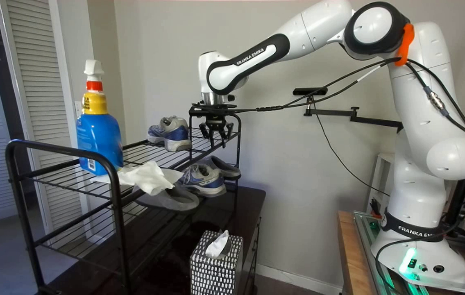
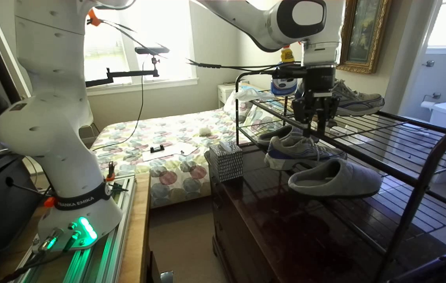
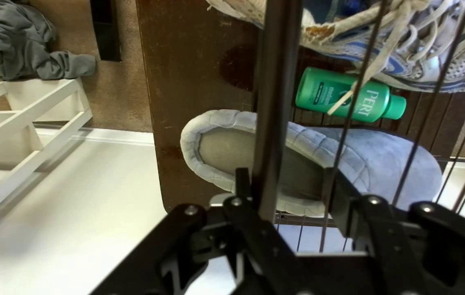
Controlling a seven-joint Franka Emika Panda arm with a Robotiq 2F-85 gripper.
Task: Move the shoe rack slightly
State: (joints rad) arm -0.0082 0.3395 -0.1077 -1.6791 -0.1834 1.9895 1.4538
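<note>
Shoe rack (image 2: 384,166) of black metal tube, with wire-grid shelves and round-cornered hoops, stands on the glossy dark dresser (image 2: 262,208). The gripper (image 3: 289,182) has its fingers one at each side of the rack's smooth bar (image 3: 276,102); whether they touch it, I cannot tell. Beneath lies a grey slipper (image 3: 379,155) with quilted collar.

There are two sneakers (image 1: 179,133), two slippers (image 2: 356,179), one shoe rack (image 1: 121,237), one spray bottle (image 1: 98,133), one tissue box (image 1: 214,270).

Black shoe rack (image 2: 380,164), green bottle (image 3: 372,100)
</note>
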